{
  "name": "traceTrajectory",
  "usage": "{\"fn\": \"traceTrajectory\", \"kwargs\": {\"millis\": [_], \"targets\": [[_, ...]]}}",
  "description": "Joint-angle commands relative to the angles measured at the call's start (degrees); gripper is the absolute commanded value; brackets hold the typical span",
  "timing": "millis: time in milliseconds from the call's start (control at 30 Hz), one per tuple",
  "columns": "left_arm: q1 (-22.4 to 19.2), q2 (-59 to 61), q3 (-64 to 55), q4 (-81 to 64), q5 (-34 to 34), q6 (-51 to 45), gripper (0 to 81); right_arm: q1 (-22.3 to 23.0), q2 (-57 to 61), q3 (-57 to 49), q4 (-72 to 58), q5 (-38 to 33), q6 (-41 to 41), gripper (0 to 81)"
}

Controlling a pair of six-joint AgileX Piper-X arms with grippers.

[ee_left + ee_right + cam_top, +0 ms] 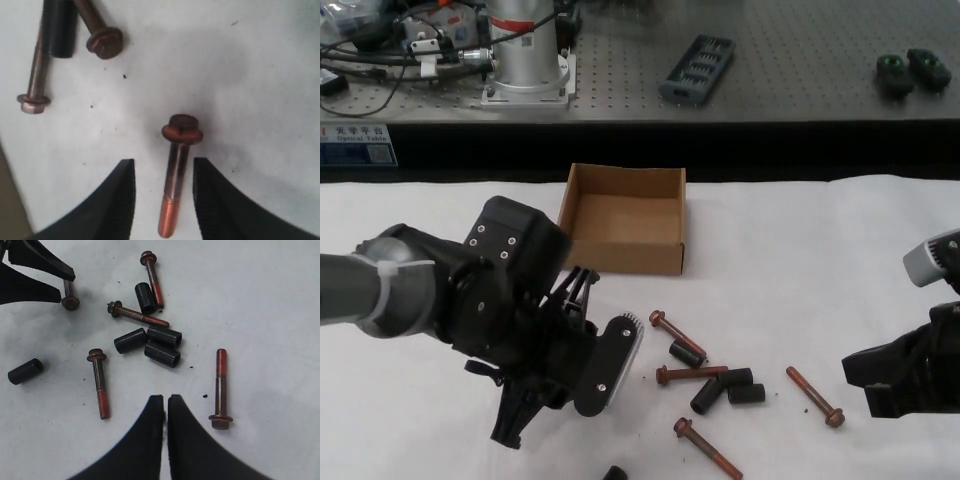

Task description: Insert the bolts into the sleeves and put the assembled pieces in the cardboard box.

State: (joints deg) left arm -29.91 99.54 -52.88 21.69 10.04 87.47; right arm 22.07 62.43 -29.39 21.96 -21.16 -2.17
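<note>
left gripper [164,164]: low over the white cloth [790,250], fingers spread apart, gripping nothing, and look, a bolt lies right in the gap!
straddled bolt [182,131]: flat on the cloth between the two fingers, a sliver of space either side of the shank, head poking out past the tips.
cardboard box [620,258]: just beyond the left gripper's wrist, open side up.
lone sleeve [25,371]: on its side, off by itself near the left gripper.
loose bolts [140,314]: three lying flat in the scatter between the two grippers.
sleeves [162,354]: three huddled mid-scatter, a fourth alongside one bolt.
right gripper [164,400]: over the cloth, fingers pinched nearly together, nothing between them.
nearest bolt [220,387]: just beside the right gripper's tips, head end closest.
</note>
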Motion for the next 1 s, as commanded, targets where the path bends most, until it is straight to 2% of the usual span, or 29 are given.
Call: {"fn": "traceTrajectory", "kwargs": {"millis": [0,400,533,667,967], "targets": [[1.4,0.6,-0.7,1.5,-0.4,1.3,27.8,0.1,-0.4,-0.7,0.5,-0.4,0.0,4.3],[1.9,4.0,-3.4,3.6,4.4,1.6,27.8,0.1,-0.4,-0.7,0.8,-0.4,0.0,4.3],[1.9,5.7,-5.2,4.9,4.8,1.6,26.7,0.1,-0.4,-0.7,0.8,-0.4,0.0,4.3],[1.9,6.4,-5.5,7.8,4.8,1.6,22.1,0.1,-0.4,-0.7,0.8,-0.4,0.0,4.3],[1.9,6.6,-5.5,16.0,4.8,1.6,22.2,0.1,-0.4,-0.7,0.8,-0.4,0.0,4.3]]}}
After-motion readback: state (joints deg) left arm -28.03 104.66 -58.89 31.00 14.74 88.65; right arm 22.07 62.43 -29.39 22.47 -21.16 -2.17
